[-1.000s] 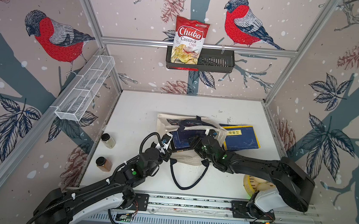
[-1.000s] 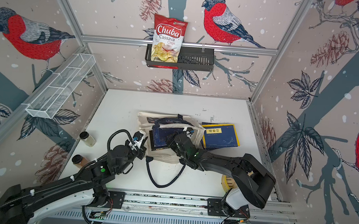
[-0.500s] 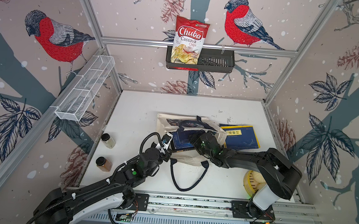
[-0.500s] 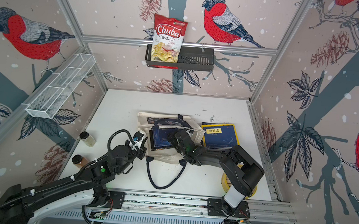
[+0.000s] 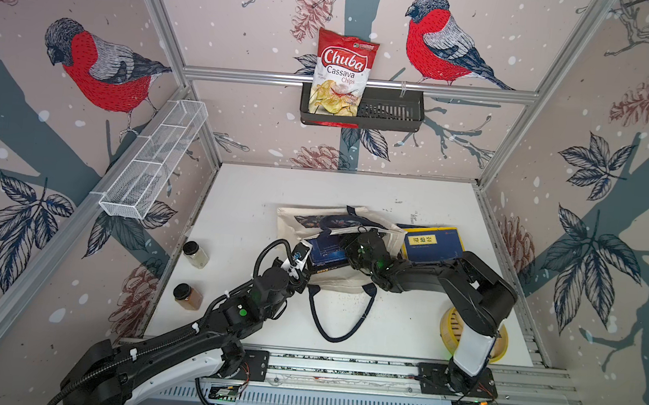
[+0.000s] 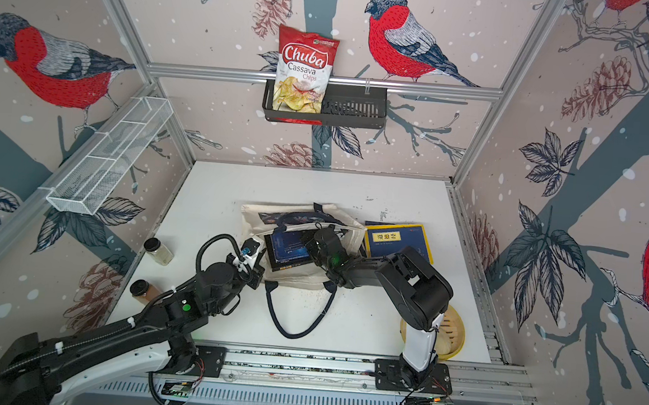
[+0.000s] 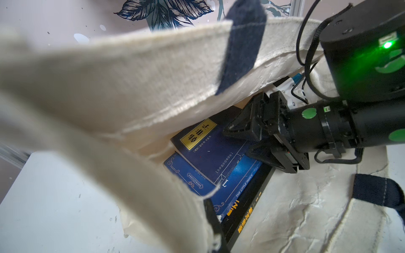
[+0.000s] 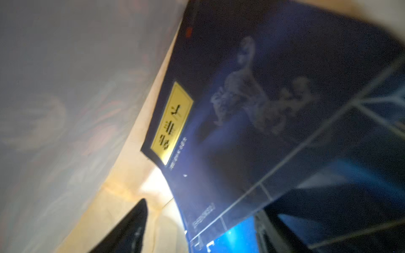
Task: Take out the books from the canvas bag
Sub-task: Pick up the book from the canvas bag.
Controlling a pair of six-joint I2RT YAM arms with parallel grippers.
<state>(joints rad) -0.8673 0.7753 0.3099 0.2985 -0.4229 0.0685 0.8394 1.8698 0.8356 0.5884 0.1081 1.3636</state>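
Observation:
The cream canvas bag (image 5: pixel 301 225) (image 6: pixel 261 218) lies on its side mid-table, mouth toward me. My left gripper (image 5: pixel 306 267) (image 7: pixel 214 227) is shut on the mouth's upper rim and holds it up. Inside lie three dark blue books (image 5: pixel 328 252) (image 6: pixel 289 246). Uppermost is one with a yellow label (image 7: pixel 210 149) (image 8: pixel 263 109), over "The Little Prince" (image 7: pixel 236 186) and a black-spined one (image 7: pixel 247 216). My right gripper (image 7: pixel 238 142) (image 8: pixel 201 230) reaches into the mouth, open, its fingers either side of the top book's edge. Another book (image 5: pixel 433 245) (image 6: pixel 397 242) lies flat on the table, right of the bag.
Two spice jars (image 5: pixel 196 254) (image 5: pixel 186 296) stand near the left wall. A yellow round steamer (image 5: pixel 448 330) sits under my right arm's elbow. The bag's navy handle loop (image 5: pixel 337 317) trails toward the front edge. A black wall basket (image 5: pixel 387 109) holds a chips bag (image 5: pixel 340 76).
My right arm has folded at the elbow and pushed its gripper deeper into the bag mouth, and its jaws have stayed open. The left gripper has kept its hold on the rim.

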